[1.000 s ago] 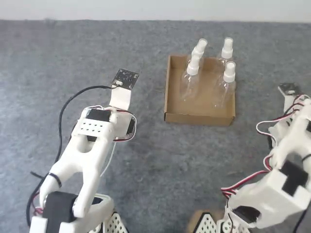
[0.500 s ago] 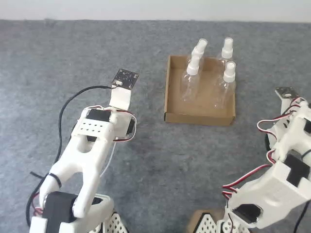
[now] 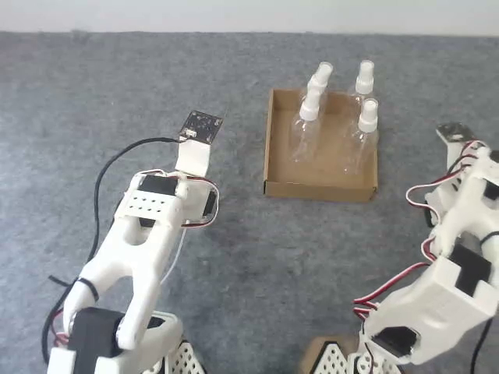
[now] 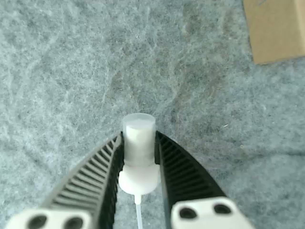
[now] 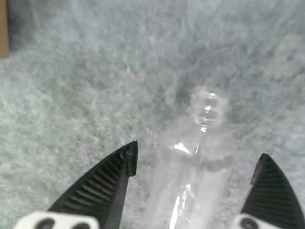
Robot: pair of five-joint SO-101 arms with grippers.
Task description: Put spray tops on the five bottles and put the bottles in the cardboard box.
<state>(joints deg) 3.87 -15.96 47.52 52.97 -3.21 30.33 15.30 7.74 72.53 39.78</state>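
Left gripper point(image 4: 139, 137) clamps a spray top point(image 4: 138, 157) — right gripper point(image 5: 198, 151) gapes wide, a clear bottle point(image 5: 190, 164) between its jaws. Four capped bottles point(image 3: 308, 125) stand in the cardboard box point(image 3: 320, 188).

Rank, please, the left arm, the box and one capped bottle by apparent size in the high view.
1. left arm, though being nearer the camera may inflate it.
2. box.
3. bottle, clearly smallest.

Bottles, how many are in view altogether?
5. Four capped bottles stand in the cardboard box, two behind, two in front. One uncapped bottle is between the right end effector's open fingers.
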